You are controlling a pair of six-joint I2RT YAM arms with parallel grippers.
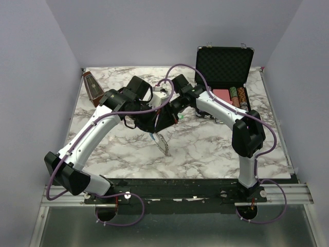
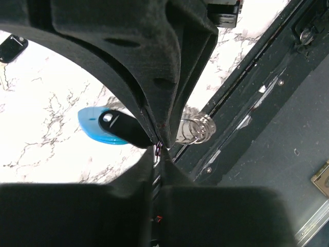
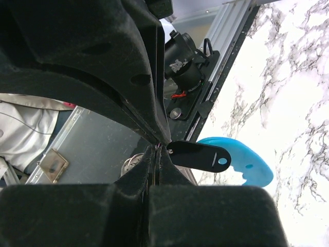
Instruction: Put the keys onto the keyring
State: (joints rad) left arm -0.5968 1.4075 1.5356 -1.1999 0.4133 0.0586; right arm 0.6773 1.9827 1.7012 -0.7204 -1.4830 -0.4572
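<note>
- Top view: the two arms meet over the middle of the marble table point(image 1: 205, 149). The left gripper point(image 1: 148, 122) and right gripper point(image 1: 170, 112) are tip to tip, just apart.
- The keyring point(image 1: 162, 143) hangs as a silvery chain loop below and between the two tools, and I cannot tell whether its lower end touches the marble.
- A green key head point(image 1: 181, 117) shows just beside the right gripper.
- At the far right an open black case point(image 1: 223, 64) holds striped poker chips point(image 1: 237, 95). A brown wedge-shaped object point(image 1: 93, 86) lies at the far left.
- Left wrist view: the left gripper point(image 2: 157, 146) has its jaws pressed fully together on the keyring.
- Its silver wire coil point(image 2: 197, 129) sticks out just right of the tips.
- To the left of the tips are a black key head point(image 2: 123, 128) and, under it, the ring's blue section point(image 2: 91, 127). Both are above the marble.
- Another black-headed key point(image 2: 11, 47) lies on the table at the upper left, well apart.
- Right wrist view: the right gripper point(image 3: 157, 149) is likewise clamped with no gap. The narrow end of the black key head point(image 3: 200, 157) runs into the seam, and its holed end points away.
- The blue section point(image 3: 252, 165) lies behind the key head.
- A bit of silver ring point(image 3: 131, 163) shows on the other side of the fingers.
</note>
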